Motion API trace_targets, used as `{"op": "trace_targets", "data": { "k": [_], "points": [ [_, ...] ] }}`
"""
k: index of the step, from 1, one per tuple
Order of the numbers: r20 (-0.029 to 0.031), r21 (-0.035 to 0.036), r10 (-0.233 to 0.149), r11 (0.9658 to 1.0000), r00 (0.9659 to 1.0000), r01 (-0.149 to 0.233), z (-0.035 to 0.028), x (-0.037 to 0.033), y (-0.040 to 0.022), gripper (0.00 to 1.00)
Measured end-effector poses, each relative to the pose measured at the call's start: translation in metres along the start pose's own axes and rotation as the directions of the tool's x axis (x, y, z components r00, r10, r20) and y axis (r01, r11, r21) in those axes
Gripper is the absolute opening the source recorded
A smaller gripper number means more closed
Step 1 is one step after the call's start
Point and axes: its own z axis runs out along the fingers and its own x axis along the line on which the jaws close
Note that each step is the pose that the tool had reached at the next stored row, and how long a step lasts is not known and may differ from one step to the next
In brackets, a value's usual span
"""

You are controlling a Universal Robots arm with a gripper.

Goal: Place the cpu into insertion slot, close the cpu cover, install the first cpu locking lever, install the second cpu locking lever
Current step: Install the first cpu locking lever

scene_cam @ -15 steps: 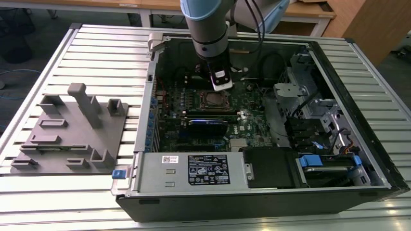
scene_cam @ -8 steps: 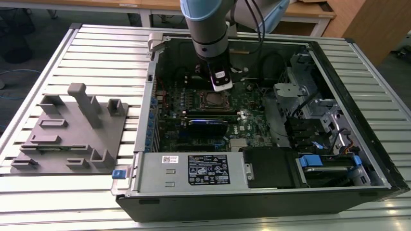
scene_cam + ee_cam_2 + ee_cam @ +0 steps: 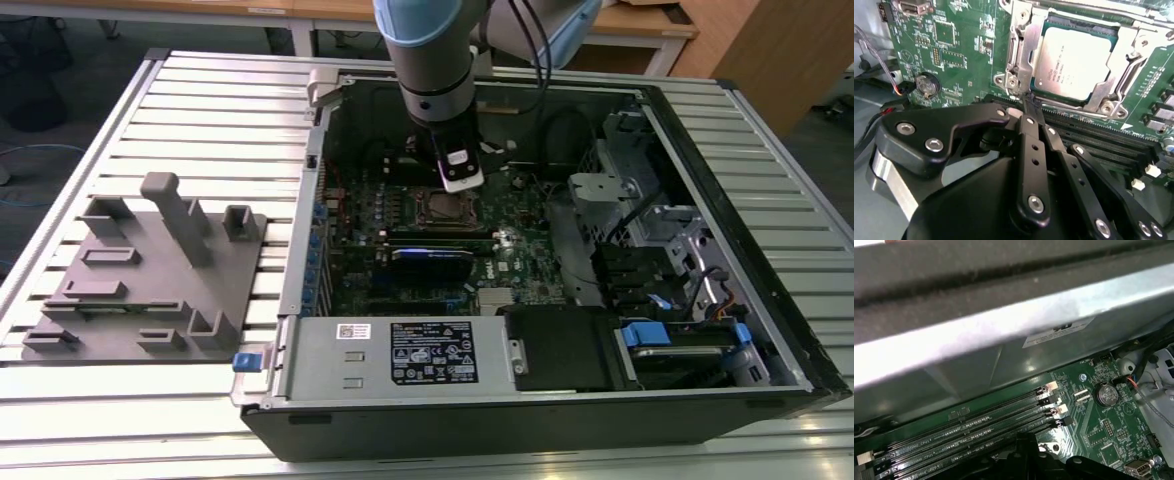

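Note:
The cpu, a flat square chip with a dull silver top, lies in the insertion slot on the green motherboard. The cpu cover, a silver frame with a square window, lies flat over the chip's edges. My gripper has its black fingers drawn together to a narrow tip. That tip sits at the corner of the silver socket frame, beside a thin metal lever running along the cover's edge. In the exterior view my gripper hangs just above the socket inside the open computer case.
Long black memory slots run right beside the socket and my fingers. A coin battery sits further off on the board. The metal case wall stands close by. A grey fixture block rests on the slatted table at the exterior view's left.

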Motion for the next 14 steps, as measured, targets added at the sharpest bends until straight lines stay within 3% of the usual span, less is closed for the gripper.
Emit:
{"op": "trace_targets", "data": {
  "k": [4, 14],
  "points": [
    [-0.0001, -0.0003, 0.000, 1.0000, 1.0000, 0.000, -0.0007, -0.0001, 0.0001, 0.11],
    [-0.0001, 0.0000, 0.000, 1.0000, 1.0000, 0.000, -0.0206, -0.0037, 0.0062, 0.11]
  ]
}}
